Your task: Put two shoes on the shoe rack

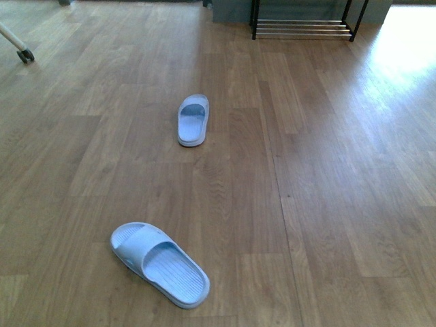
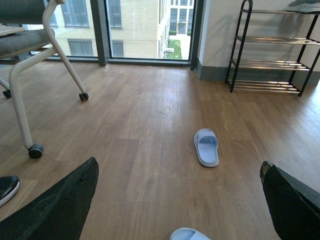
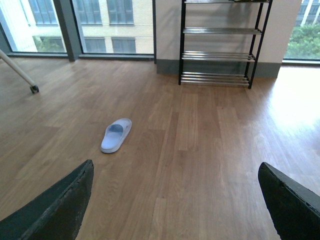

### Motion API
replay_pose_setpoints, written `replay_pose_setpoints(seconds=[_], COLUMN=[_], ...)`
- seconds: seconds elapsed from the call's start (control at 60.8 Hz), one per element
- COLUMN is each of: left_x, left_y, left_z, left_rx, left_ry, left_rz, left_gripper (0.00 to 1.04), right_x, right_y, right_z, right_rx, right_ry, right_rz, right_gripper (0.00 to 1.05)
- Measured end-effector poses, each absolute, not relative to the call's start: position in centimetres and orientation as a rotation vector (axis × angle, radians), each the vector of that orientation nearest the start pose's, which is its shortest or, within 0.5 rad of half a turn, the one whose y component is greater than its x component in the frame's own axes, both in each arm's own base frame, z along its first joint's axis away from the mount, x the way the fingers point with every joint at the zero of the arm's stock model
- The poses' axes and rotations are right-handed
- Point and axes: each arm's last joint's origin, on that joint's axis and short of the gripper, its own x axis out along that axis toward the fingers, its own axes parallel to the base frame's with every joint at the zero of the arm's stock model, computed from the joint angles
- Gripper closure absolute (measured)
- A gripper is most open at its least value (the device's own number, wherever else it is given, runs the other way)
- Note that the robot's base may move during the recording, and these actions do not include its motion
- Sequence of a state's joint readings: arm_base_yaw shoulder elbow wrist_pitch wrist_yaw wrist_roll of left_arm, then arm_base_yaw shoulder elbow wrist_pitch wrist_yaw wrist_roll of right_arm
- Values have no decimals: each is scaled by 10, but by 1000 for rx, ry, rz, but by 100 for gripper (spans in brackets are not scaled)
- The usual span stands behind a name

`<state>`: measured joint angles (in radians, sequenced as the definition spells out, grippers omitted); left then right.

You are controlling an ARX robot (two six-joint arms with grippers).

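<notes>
The shoe rack (image 1: 303,27) stands against the far wall, right of centre, a black frame with chrome bars; it also shows in the left wrist view (image 2: 270,64) and the right wrist view (image 3: 220,55). One grey shoe (image 2: 304,5) with a pale sole lies on its top tier, cut off by the picture's edge. The other shoe is out of view. My left gripper (image 2: 179,170) is open above bare floor. My right gripper (image 3: 176,167) is open too, with nothing between its fingers. Neither arm shows in the front view.
Two pale blue slide slippers lie on the wooden floor, one near (image 1: 160,262) and one farther off (image 1: 193,119). A wheeled chair (image 2: 30,45) stands at the left by the windows. A black shoe (image 2: 7,187) shows at the left wrist view's edge.
</notes>
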<state>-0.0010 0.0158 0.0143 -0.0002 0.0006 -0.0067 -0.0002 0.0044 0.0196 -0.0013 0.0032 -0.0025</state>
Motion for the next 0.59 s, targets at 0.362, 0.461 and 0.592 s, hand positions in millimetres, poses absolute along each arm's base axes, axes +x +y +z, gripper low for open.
replay_pose_setpoints(seconds=[0.362,0.461,0.592], left_x=[98,98,98], left_y=[0,0,0], left_z=[167,167,167], left_rx=[-7,-7,-7], left_ry=[2,2,2], left_rz=[2,1,-4], left_gripper=[9,9,9], right_x=[97,97,97], right_y=[0,0,0], right_z=[170,170,170], right_rx=[-3,-3,-1], right_ry=[-14,-14,-14], right_rz=[3,3,-4], right_gripper=[9,9,9])
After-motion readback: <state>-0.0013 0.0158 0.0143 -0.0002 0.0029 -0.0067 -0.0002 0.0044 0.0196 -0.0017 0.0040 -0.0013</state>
